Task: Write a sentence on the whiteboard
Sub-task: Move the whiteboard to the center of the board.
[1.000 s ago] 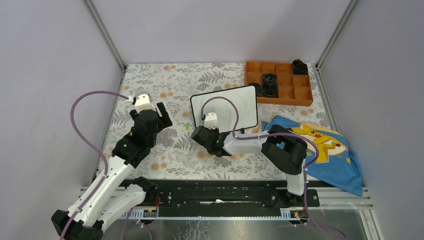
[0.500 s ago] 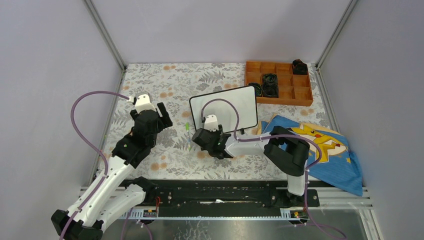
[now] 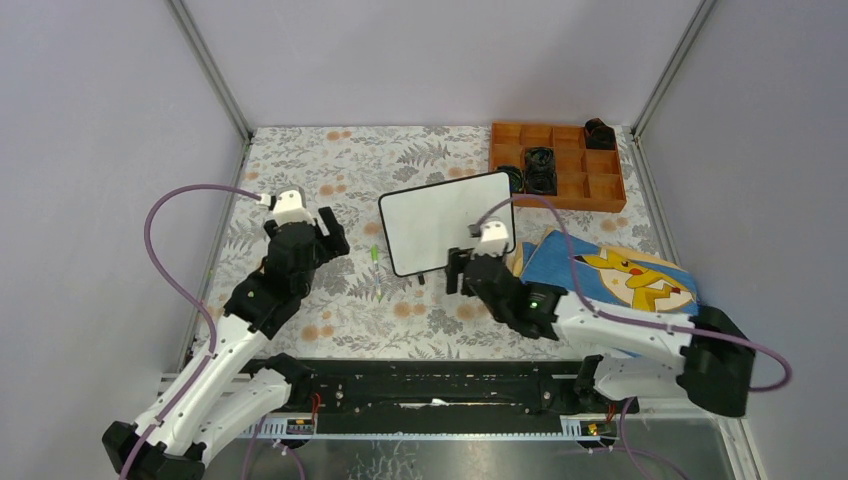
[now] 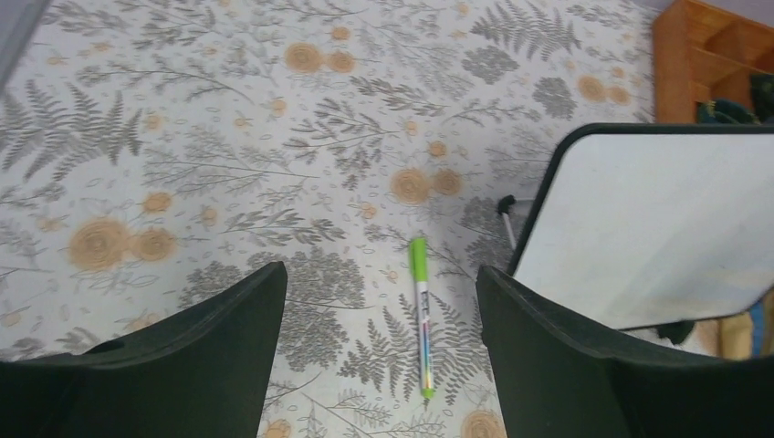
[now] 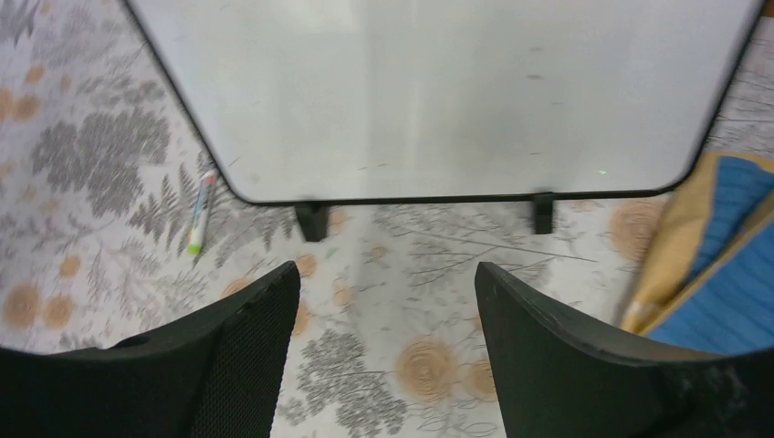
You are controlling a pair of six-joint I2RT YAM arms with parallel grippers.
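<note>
Top external view, and the floral table (image 3: 330, 165) is laid out for us. The blue cloth (image 3: 612, 272) lies rumpled at the right and the wooden tray (image 3: 604, 196) sits at the far right corner. The whiteboard (image 3: 447, 220) stands mid-table on its small black feet, leaning back, its right lower corner just beside the cloth. Its face reads blank, with no sentence on it, only faint specks in the right wrist view.

Both arms are empty-handed. The left gripper (image 4: 381, 274) hangs with jaws spread wide over the bare table, nothing between them. The right gripper (image 5: 385, 272) is just as wide, with nothing in it, poised right in front of the board's bottom edge.

The green marker (image 4: 421, 315) lies flat on the table, just left of the board, apart from every finger.

So where could this go wrong? The pen is thin and lies flat, so I'd say a pinch coming down off-centre rolls it or skids it away. Whether it is capped, I cannot tell. The board looks light and only propped, so a hard pen stroke could slide it back. And the right fingers sit near those feet, where one careless sweep could knock the board askew.
</note>
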